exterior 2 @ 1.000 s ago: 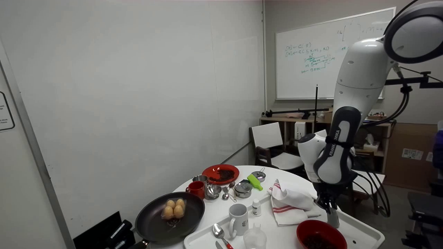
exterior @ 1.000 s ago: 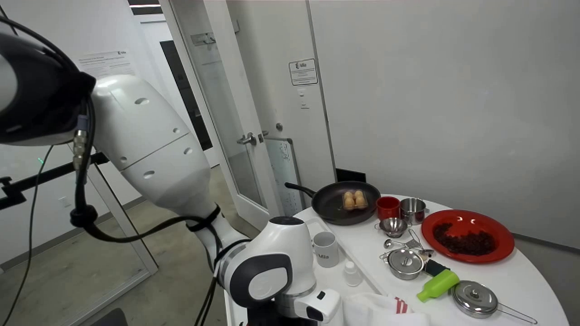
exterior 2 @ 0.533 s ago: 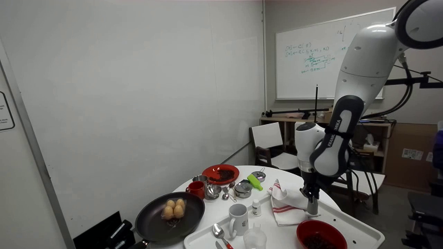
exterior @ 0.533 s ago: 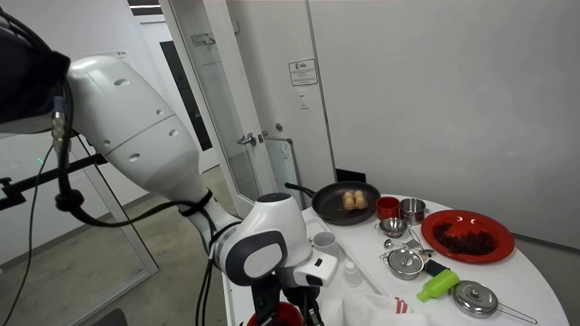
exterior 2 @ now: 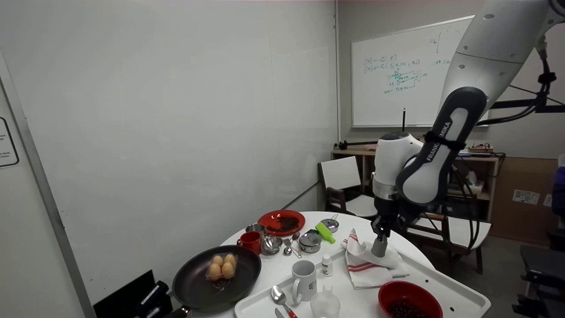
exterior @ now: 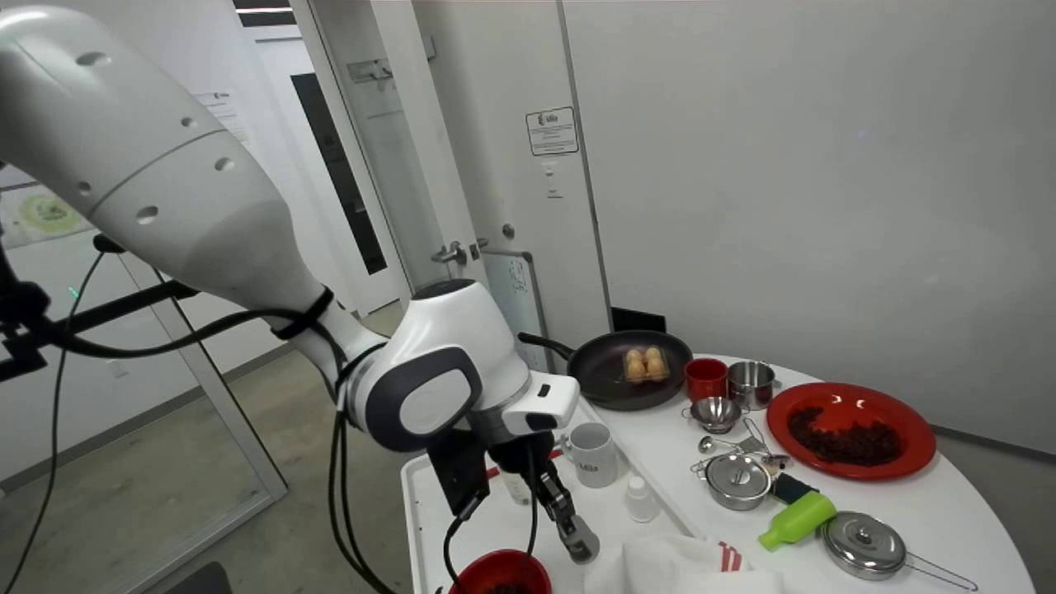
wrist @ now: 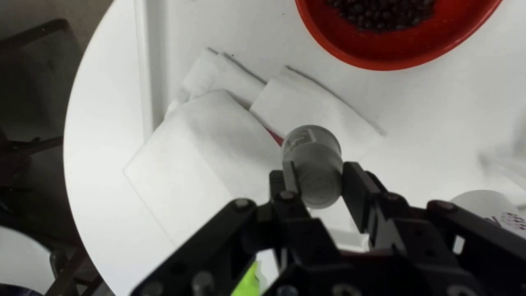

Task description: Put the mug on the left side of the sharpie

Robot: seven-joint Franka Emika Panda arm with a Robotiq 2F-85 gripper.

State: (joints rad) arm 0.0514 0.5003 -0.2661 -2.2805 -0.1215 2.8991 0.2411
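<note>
Claw (wrist: 320, 176) nearer upright mug (exterior 2: 307, 279), its handle (exterior 2: 295, 289) toward spoon (exterior 2: 278, 295)

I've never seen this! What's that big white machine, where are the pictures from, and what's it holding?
It's a jointed white robot arm with a black two-fingered gripper for a hand. Two pictures come from cameras standing back; the close-up comes from one on its wrist. On the round white table lies a white rectangular tray. It carries a pale grey mug marked Mila, a round red bowl of small dark beans and part of a white, red-striped cloth. A round black frying pan sits beside the tray. The gripper holds a small grey cylinder; I can't tell what it is.
</note>
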